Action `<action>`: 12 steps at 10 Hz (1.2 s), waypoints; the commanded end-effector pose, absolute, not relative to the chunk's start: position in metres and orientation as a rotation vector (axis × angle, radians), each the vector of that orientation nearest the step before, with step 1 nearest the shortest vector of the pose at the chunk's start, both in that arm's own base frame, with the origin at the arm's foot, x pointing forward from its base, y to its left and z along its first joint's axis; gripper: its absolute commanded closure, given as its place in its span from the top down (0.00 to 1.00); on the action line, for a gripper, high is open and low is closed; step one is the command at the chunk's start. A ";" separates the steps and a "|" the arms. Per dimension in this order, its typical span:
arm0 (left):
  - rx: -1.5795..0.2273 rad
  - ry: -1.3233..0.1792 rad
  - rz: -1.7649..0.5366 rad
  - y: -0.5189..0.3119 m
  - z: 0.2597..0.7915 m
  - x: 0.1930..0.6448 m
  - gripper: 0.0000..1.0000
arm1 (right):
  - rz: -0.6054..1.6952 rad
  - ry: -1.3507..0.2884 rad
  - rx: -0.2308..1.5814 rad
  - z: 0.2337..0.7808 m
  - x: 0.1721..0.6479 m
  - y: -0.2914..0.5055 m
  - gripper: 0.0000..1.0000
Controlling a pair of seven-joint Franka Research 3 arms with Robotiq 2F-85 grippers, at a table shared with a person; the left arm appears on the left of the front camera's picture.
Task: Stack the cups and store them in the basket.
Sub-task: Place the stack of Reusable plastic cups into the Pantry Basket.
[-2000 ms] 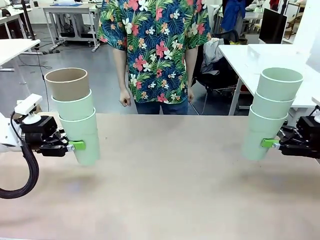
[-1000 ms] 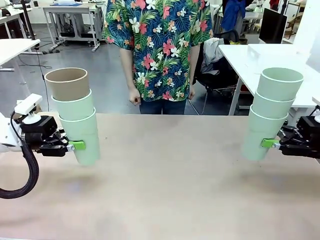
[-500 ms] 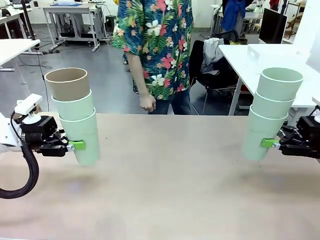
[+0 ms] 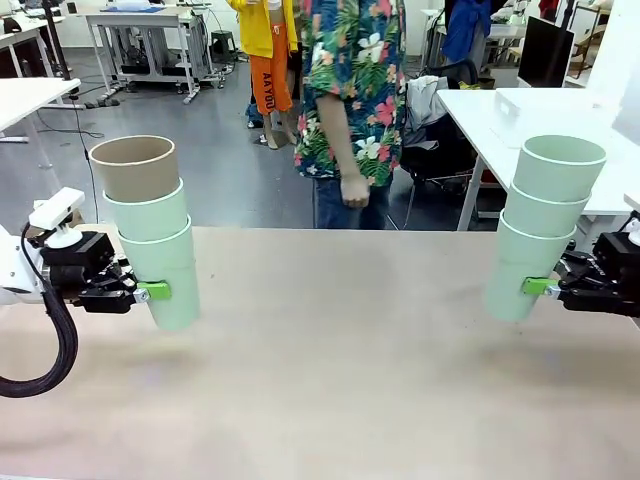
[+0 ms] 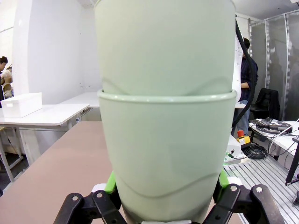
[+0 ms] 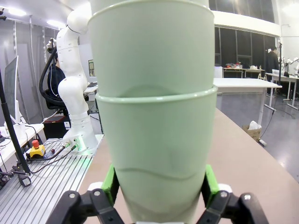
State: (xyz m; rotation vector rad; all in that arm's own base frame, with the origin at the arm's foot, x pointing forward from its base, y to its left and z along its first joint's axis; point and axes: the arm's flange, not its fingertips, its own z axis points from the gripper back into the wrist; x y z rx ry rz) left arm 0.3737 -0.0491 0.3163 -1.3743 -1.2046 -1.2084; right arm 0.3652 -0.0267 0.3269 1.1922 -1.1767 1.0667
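A thick black cable (image 4: 70,345) is looping under the white left arm (image 4: 8,272), while the black left gripper (image 4: 152,292) and black right gripper (image 4: 536,287) are sporting bright green pads.

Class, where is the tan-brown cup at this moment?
Front view, left side: the tan-brown cup tops two mint cups held by the left pincer.

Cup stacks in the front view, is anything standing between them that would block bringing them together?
Nothing visible does. Only open tabletop lies between the left stack and the right stack; the person stands beyond the far edge.
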 end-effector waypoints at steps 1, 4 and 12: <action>-1.379 -1.214 -1.215 -0.050 0.320 0.373 0.87 | 1.064 -1.195 1.186 0.331 0.367 -0.026 0.86; -1.379 -1.214 -1.215 -0.050 0.320 0.373 0.87 | 1.064 -1.195 1.186 0.331 0.367 -0.026 0.86; -1.379 -1.214 -1.215 -0.050 0.320 0.373 0.87 | 1.064 -1.195 1.186 0.331 0.367 -0.026 0.86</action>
